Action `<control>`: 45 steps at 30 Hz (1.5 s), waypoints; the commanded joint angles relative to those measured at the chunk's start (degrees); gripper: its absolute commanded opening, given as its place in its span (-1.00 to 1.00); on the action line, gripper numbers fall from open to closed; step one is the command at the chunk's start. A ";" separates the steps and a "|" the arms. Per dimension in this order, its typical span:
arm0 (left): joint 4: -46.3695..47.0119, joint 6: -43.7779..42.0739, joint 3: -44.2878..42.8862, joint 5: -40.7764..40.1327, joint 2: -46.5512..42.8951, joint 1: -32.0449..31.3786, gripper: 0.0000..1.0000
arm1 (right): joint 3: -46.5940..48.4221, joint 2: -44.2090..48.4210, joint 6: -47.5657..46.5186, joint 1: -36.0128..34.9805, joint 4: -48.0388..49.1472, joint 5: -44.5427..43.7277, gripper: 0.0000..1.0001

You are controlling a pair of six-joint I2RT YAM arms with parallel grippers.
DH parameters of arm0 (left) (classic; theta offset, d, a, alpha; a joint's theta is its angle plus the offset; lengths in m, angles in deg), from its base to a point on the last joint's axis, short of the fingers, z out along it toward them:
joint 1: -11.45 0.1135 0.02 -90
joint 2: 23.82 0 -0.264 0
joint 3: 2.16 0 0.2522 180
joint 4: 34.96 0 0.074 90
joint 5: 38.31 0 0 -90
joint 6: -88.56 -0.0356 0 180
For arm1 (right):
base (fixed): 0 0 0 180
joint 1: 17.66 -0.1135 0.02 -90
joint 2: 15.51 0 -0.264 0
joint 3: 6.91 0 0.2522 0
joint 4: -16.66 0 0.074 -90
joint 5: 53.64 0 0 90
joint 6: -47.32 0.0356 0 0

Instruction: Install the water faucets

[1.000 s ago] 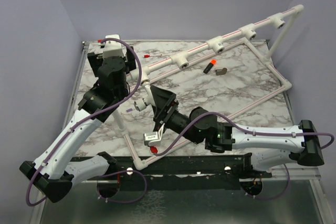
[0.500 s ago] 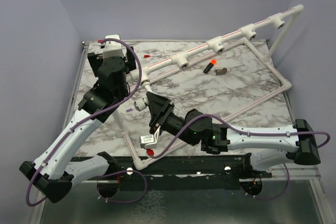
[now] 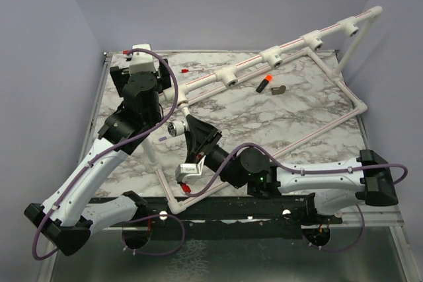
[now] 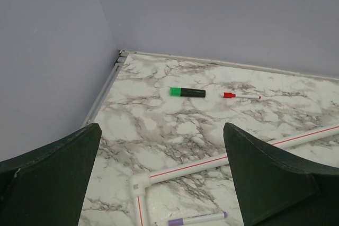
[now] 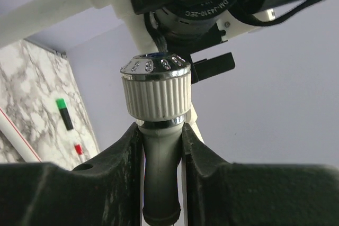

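Observation:
The water faucet (image 5: 155, 91) has a chrome-topped ribbed white knob and a grey body. My right gripper (image 5: 161, 130) is shut on that body, one finger on each side below the knob. From above, the faucet (image 3: 175, 128) sits at the tip of the right gripper (image 3: 186, 131), close beside the left pipe of the white frame (image 3: 198, 87); I cannot tell whether it touches the pipe. My left gripper (image 4: 161, 130) is wide open and holds nothing. It hovers above the frame's corner elbow (image 4: 139, 183), and in the top view the left gripper (image 3: 140, 64) is at the back left.
Tee sockets (image 3: 228, 78) line the raised pipe toward the back right. A black stick with an orange tip (image 3: 264, 84) and a small dark piece (image 3: 279, 90) lie mid-table. A green-capped marker (image 4: 187, 92) and a red-capped pen (image 4: 241, 96) lie at the back left, and a purple marker lies at the left, about midway between front and back.
My right gripper has closed onto the faucet, and the right arm has shifted leftward and nearer. The left arm has stayed still.

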 commanded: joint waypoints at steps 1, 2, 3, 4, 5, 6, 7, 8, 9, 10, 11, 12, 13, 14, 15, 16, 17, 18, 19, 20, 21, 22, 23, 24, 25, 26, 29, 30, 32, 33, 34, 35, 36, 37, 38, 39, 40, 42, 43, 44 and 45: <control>-4.09 -0.76 1.88 0.85 -0.53 -0.75 0.98 | -2.00 -3.64 13.09 -1.58 14.56 -4.72 -0.99; -4.06 -0.87 1.81 0.53 -0.63 -0.75 0.98 | -1.98 -4.50 14.45 -1.91 17.45 -5.90 -0.99; -4.07 -0.92 1.73 0.35 -0.64 -0.75 0.98 | -1.96 -5.44 15.63 -2.25 20.15 -7.00 -0.99; -4.09 -0.97 1.66 0.30 -0.63 -0.82 0.98 | -1.77 -6.28 16.98 -2.49 22.49 -8.28 -0.99; -4.10 -0.98 1.55 0.30 -0.58 -0.83 0.98 | -1.61 -7.14 18.27 -2.83 24.86 -9.38 -0.99; -4.06 -0.99 1.46 0.32 -0.47 -0.89 0.98 | -1.43 -7.91 19.92 -2.99 26.80 -10.39 -0.99; -4.12 -0.99 1.44 0.37 -0.33 -0.92 0.98 | -1.19 -8.66 21.71 -3.17 28.58 -11.60 -0.99; -4.18 -0.99 1.44 0.33 -0.33 -0.92 0.98 | -0.95 -9.36 23.79 -3.36 30.60 -12.89 -0.99; -4.19 -0.99 1.44 0.38 -0.33 -0.92 0.98 | -0.90 -9.82 26.31 -3.48 33.04 -14.11 -0.99; -4.24 -0.99 1.49 0.40 -0.28 -0.90 0.98 | -0.87 -10.13 28.60 -3.50 34.28 -14.99 -0.99; -4.28 -0.99 1.52 0.27 -0.36 -0.92 0.98 | -0.90 -10.34 31.01 -3.52 35.25 -15.67 -0.99; -4.32 -1.03 1.53 0.12 -0.44 -0.92 0.98 | -0.96 -10.46 33.68 -3.53 36.29 -16.40 -0.99; -4.35 -1.13 1.53 0.03 -0.54 -0.92 0.98 | -0.96 -10.59 35.32 -3.51 37.69 -17.20 -0.99; -4.35 -1.22 1.53 -0.12 -0.71 -0.92 0.98 | -1.00 -10.66 37.01 -3.51 39.04 -18.09 -0.99; -4.34 -1.32 1.53 -0.30 -0.76 -0.92 0.98 | -1.08 -10.71 38.28 -3.51 40.35 -19.03 -0.99; -4.37 -1.29 1.60 -0.37 -0.88 -0.92 0.98 | -1.19 -10.73 39.61 -3.55 41.90 -20.02 -0.99; -4.37 -1.26 1.68 -0.26 -0.90 -0.91 0.98 | -1.33 -10.67 41.13 -3.51 43.31 -21.13 -0.99; -4.34 -1.19 1.70 -0.18 -0.88 -0.92 0.98 | -1.54 -10.55 42.67 -3.51 44.62 -22.20 -0.99; -4.29 -1.12 1.78 -0.13 -0.90 -0.92 0.98 | -1.80 -10.31 44.80 -3.51 45.51 -23.40 -0.99; -4.28 -1.04 1.85 -0.06 -0.86 -0.92 0.98 | -2.03 -10.03 47.21 -3.51 45.96 -24.55 -0.99; -4.16 -0.99 1.94 0.08 -0.86 -0.92 0.98 | -2.30 -9.66 49.75 -3.51 46.11 -25.73 -0.99; -4.19 -0.99 2.04 0.12 -0.81 -0.92 0.98 | -2.60 -9.36 52.57 -3.51 46.11 -26.91 -0.99; -4.19 -0.91 2.12 0.21 -0.83 -0.92 0.98 | -2.93 -9.16 55.02 -3.51 46.32 -27.99 -0.99; -4.15 -0.82 2.22 0.35 -0.85 -0.92 0.98 | -3.22 -9.09 57.38 -3.51 46.85 -29.27 -0.99; -4.09 -0.74 2.35 0.43 -0.91 -0.92 0.98 | -3.54 -9.20 59.49 -3.51 47.71 -30.38 -0.99; -4.03 -0.68 2.44 0.58 -0.93 -0.92 0.98 | -3.59 -9.24 61.41 -3.51 48.57 -31.59 -0.99; -4.14 -0.42 2.56 0.95 -1.12 -0.92 0.98 | -3.18 -9.40 68.26 -3.51 49.06 -36.54 -0.99; -4.15 -0.31 2.58 1.13 -1.27 -0.96 0.98 | -3.13 -9.19 71.31 -3.51 48.48 -37.81 -0.99; -4.15 -0.20 2.66 1.41 -1.46 -1.05 0.98 | -2.99 -8.39 78.29 -3.51 45.65 -40.30 -0.99; -4.14 -0.13 2.73 1.50 -1.57 -1.16 0.98 | -2.86 -7.80 82.14 -3.51 43.58 -41.52 -0.99; -4.19 -0.11 2.82 1.50 -1.58 -1.24 0.98 | -2.85 -7.16 87.06 -3.53 41.26 -42.18 -0.99; -4.17 -0.11 2.89 1.59 -1.63 -1.35 0.98 | -2.80 -6.48 91.78 -3.55 38.47 -42.57 -0.99; -4.16 -0.03 2.93 1.60 -1.60 -1.46 0.98 | -2.68 -5.53 96.99 -3.51 34.74 -42.77 -0.99; -4.17 -0.07 2.93 1.56 -1.64 -1.57 0.98 | -2.43 -4.55 103.23 -3.51 30.24 -42.33 -0.99; -4.18 -0.03 2.93 1.55 -1.53 -1.62 0.98 | -1.92 -3.45 109.18 -3.51 24.33 -41.82 -0.99; -4.17 0.01 2.87 1.58 -1.49 -1.70 0.98 | -0.97 -2.55 116.27 -3.44 17.80 -41.81 -0.99; -4.12 0.04 2.91 1.57 -1.48 -1.79 0.98 | 0.07 -1.79 122.75 -3.42 11.38 -41.74 -0.99; -4.08 0.07 2.85 1.59 -1.31 -1.97 0.98 | 1.79 -0.79 132.26 -3.38 1.66 -41.29 -0.99; -4.09 0.07 2.84 1.61 -1.16 -1.98 0.98 | 2.03 -0.48 135.16 -3.34 -1.30 -40.97 -0.99; -4.06 0.07 2.91 1.61 -1.15 -1.97 0.98 | 1.89 -0.21 137.38 -3.27 -1.82 -40.52 -0.99; -4.03 0.07 2.93 1.48 -1.15 -1.94 0.98 | 1.52 -0.09 138.73 -3.25 -1.99 -39.96 -0.99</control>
